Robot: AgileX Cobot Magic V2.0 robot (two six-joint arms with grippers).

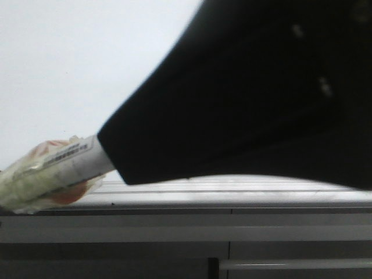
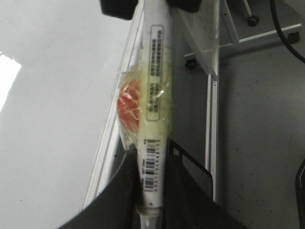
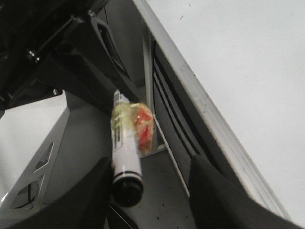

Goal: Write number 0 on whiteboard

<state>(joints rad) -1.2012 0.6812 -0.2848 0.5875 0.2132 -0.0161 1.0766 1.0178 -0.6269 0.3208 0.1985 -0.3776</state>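
- Across the front view, a dark, blurred robot arm (image 1: pixel 256 87) fills most of the frame and blocks the greater part of the whiteboard (image 1: pixel 70 58) behind it.
- Out of that arm's lower end sticks a white marker (image 1: pixel 75 160) with a printed label, wrapped in yellowish tape with an orange-red patch; it lies over the whiteboard's lower frame strip.
- Left gripper (image 2: pixel 152 191): its two dark fingers (image 2: pixel 121 191) are closed on the marker (image 2: pixel 155 95), which runs away from them alongside the whiteboard's grey aluminium frame (image 2: pixel 112 138).
- The whiteboard surface (image 2: pixel 52 119) beside the marker is glossy white with a bright glare patch; no drawn number 0 can be made out on it in any view.
- Beyond the frame from the whiteboard, a white metal stand with castors (image 2: pixel 214 43) and a black cable sit on the grey floor (image 2: pixel 262 124).
- Right gripper (image 3: pixel 147 191): its dark fingers (image 3: pixel 219 195) stand apart with the marker's capped end between them, open.
- Its camera looks at the taped marker (image 3: pixel 126 143), capped in black at the near end, with dark arm parts (image 3: pixel 62 47) next to it and the whiteboard's frame (image 3: pixel 209 114) on the other side.
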